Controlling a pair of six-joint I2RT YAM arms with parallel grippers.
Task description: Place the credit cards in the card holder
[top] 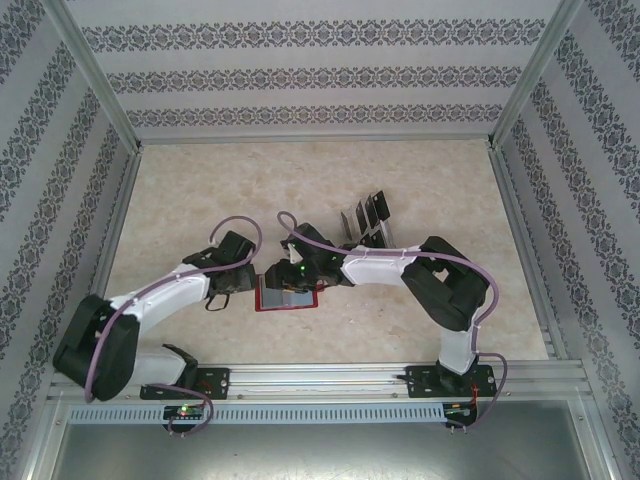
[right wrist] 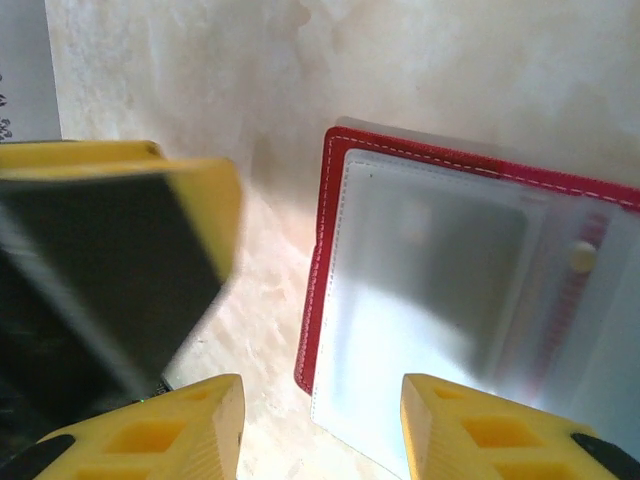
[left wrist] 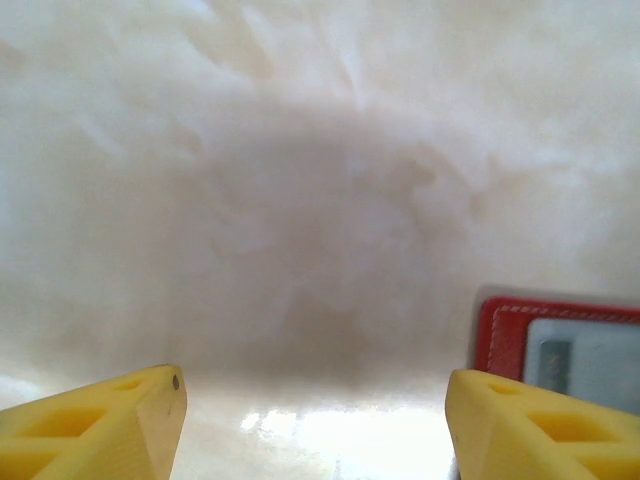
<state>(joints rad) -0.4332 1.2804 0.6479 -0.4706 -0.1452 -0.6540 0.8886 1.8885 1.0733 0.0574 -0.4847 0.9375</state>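
Just left of the card holder your L gripper is wide open, empty, R gripper over it half open, also empty, so pin its edge before fetching credit cards.

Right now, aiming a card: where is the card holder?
Top view: the card holder lies open front-centre on the table, front-left of the clear rack.

Both reach inward over the table; left arm runs low from its base, forearm stretched toward the right gripper; left gripper tipped downward, its fingers spread wide; right arm folded sharply at the elbow, forearm lying across toward the left gripper; the two grippers near, tips apart; right fingers parted.
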